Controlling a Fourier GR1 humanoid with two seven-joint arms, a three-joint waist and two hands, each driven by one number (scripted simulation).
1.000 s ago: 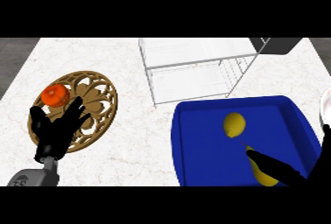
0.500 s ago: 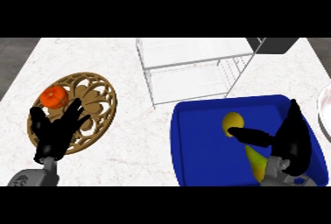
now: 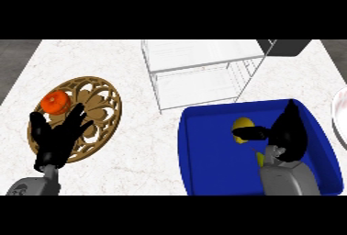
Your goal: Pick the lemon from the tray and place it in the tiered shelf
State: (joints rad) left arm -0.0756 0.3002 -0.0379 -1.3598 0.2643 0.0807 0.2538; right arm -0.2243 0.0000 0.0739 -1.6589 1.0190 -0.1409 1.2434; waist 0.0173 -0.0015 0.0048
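A yellow lemon (image 3: 242, 123) lies in the far middle of the blue tray (image 3: 203, 160) at the lower right. My right hand (image 3: 288, 133) is over the tray just right of the lemon, open, fingers straight and pointing away. Its thumb (image 3: 248, 133) reaches left across the lemon's near side and hides part of it. A second yellow piece (image 3: 260, 159) peeks out beside my right wrist. The white wire tiered shelf (image 3: 203, 73) stands beyond the tray at the top centre. My left hand (image 3: 58, 137) rests open at the lower left.
A brown openwork plate (image 3: 95, 114) lies at the left with an orange fruit (image 3: 54, 102) on its far side, partly under my left hand. A white plate's rim (image 3: 339, 110) shows at the right edge. A dark box (image 3: 284, 46) stands behind the shelf.
My right hand has come up from the lower edge and moved forward and left over the tray, its thumb now against the lemon. The left hand has stayed still.
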